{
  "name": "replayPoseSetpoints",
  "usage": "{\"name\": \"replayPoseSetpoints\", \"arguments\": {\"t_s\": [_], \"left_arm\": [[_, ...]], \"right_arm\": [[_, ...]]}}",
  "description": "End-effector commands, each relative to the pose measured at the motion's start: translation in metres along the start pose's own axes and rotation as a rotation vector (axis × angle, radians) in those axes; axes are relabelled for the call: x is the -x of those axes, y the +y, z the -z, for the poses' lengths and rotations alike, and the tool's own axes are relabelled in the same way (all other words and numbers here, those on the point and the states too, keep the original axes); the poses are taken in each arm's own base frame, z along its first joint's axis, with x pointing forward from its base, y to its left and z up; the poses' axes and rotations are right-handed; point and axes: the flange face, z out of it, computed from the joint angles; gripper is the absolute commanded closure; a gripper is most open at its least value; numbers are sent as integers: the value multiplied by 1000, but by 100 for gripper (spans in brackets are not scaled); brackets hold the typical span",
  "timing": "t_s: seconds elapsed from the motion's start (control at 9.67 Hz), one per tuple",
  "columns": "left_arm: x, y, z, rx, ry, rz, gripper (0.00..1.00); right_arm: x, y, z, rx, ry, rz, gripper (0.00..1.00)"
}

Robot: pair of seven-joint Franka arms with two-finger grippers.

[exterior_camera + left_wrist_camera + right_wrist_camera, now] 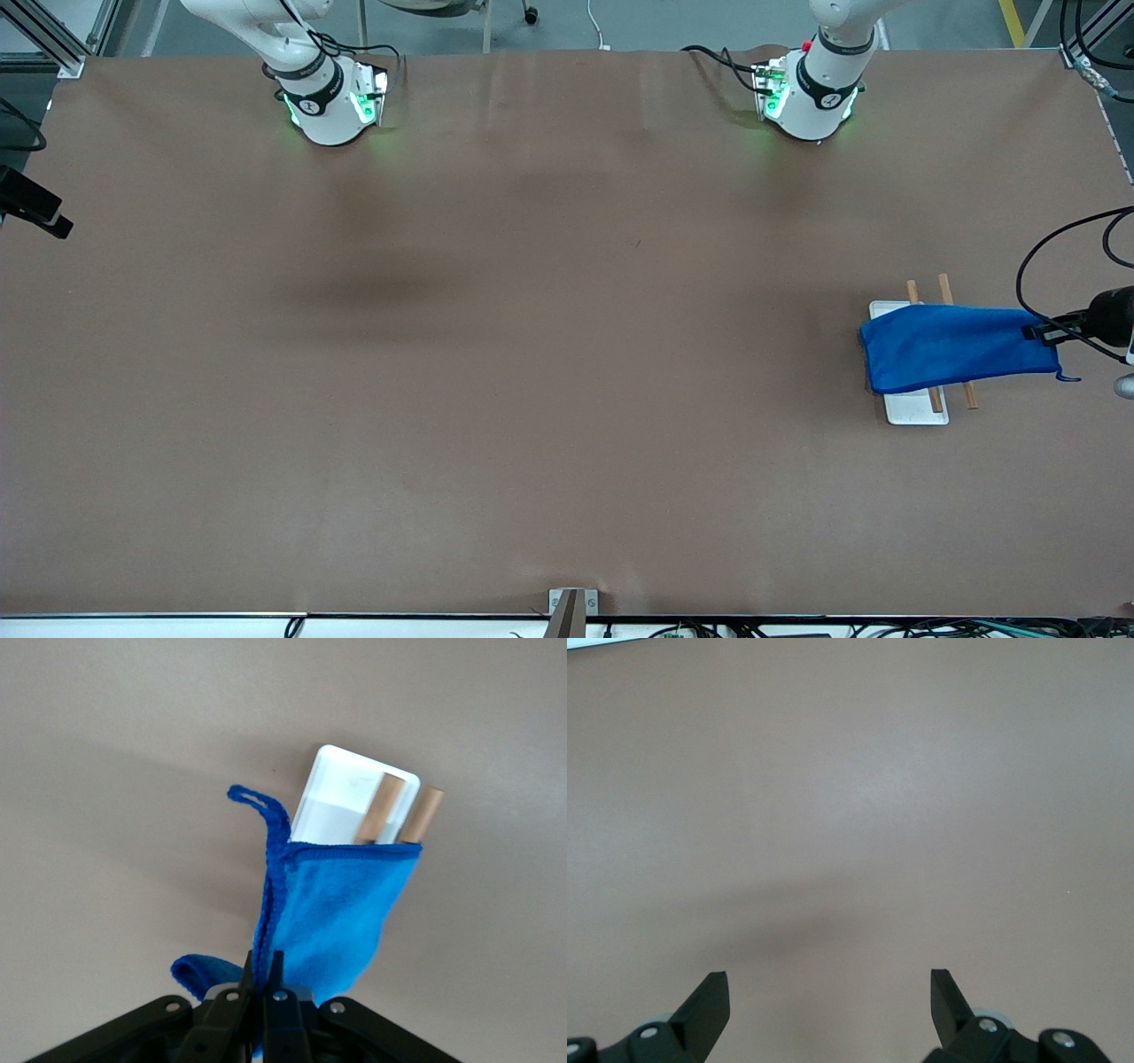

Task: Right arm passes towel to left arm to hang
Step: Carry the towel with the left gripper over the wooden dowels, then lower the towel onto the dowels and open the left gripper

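Draping over two wooden rods (946, 289) on a white rack (916, 412), toward the left arm's end of the desk (532, 354): towel (957, 347), bright blue microfibre.

- Handling: likely light, limp and grippy; folds wherever unsupported. Best taken at an edge or by the corner loop (257, 806).
- Left gripper (261, 979): clamped on the towel's edge.
- Right gripper (830, 992): jaws apart, over bare desk, waiting.

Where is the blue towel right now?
The towel is draped over two wooden rods on a white stand, at the left arm's end of the table, pinched by the left gripper.
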Motion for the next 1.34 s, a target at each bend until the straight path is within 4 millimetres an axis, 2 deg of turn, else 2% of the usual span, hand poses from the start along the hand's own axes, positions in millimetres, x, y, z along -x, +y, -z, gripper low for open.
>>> {"name": "replayPoseSetpoints", "arguments": {"t_s": [0.0, 0.1, 0.31, 0.52, 0.62, 0.72, 0.83, 0.93, 1.24], "left_arm": [[-14, -24, -27, -1, 4, -44, 100], [-16, -27, -31, 3, 6, -59, 100], [-25, -48, -49, 15, 20, -78, 100], [-30, -54, -61, 22, 28, -98, 99], [-30, -60, -65, 26, 23, -89, 91], [-30, -58, -66, 25, 21, -94, 66], [-30, -58, -64, 25, 25, -115, 3], [-30, -56, -59, 23, 32, -163, 0], [-40, -49, -22, 14, 95, -192, 0]], "right_arm": [[0, 7, 1, 12, -7, 1, 0], [-1, 10, 0, 9, -9, -6, 0], [0, 11, 0, 9, -9, -9, 0], [0, 11, 1, 9, -8, -12, 0], [-1, 11, -1, 10, -11, -12, 0], [-1, 12, -1, 8, -11, -14, 0], [0, 11, 0, 8, -9, -14, 0], [0, 11, -1, 8, -11, -14, 0], [0, 11, -1, 6, -13, -12, 0]]}}
